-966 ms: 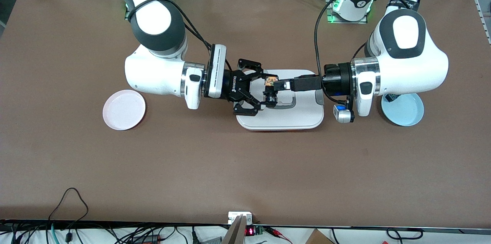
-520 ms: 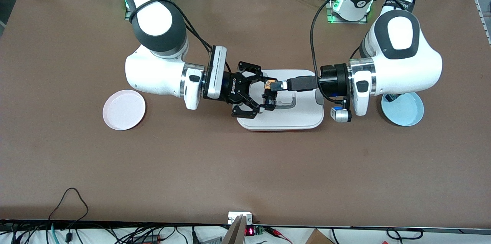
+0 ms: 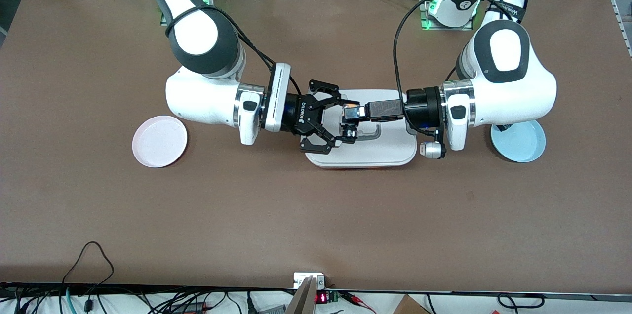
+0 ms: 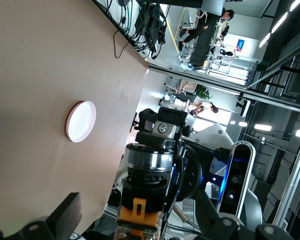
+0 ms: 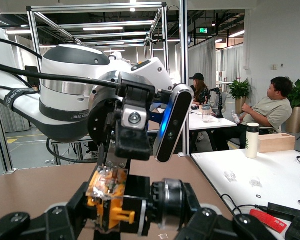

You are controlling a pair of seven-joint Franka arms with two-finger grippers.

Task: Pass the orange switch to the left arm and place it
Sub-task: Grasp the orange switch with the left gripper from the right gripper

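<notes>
The orange switch [image 3: 350, 131] hangs in the air over the white lidded box [image 3: 385, 148] in the middle of the table. My right gripper [image 3: 345, 121] is shut on it end to end, one finger on the orange top and one on the round black end [image 5: 172, 205]. My left gripper [image 3: 348, 112] reaches in from the left arm's end, open, with its fingers above and below the switch's middle. In the left wrist view one left finger [image 4: 65, 217] stands clear of the switch [image 4: 145, 200].
A pink plate [image 3: 159, 141] lies toward the right arm's end of the table. A light blue plate [image 3: 523, 143] with a small dark component [image 3: 502, 126] in it lies under the left arm. Both wrists hover level with each other just above the box.
The left gripper has slid toward the right gripper, and its open fingers now cover the switch's orange top. The right gripper and the switch have barely shifted.
</notes>
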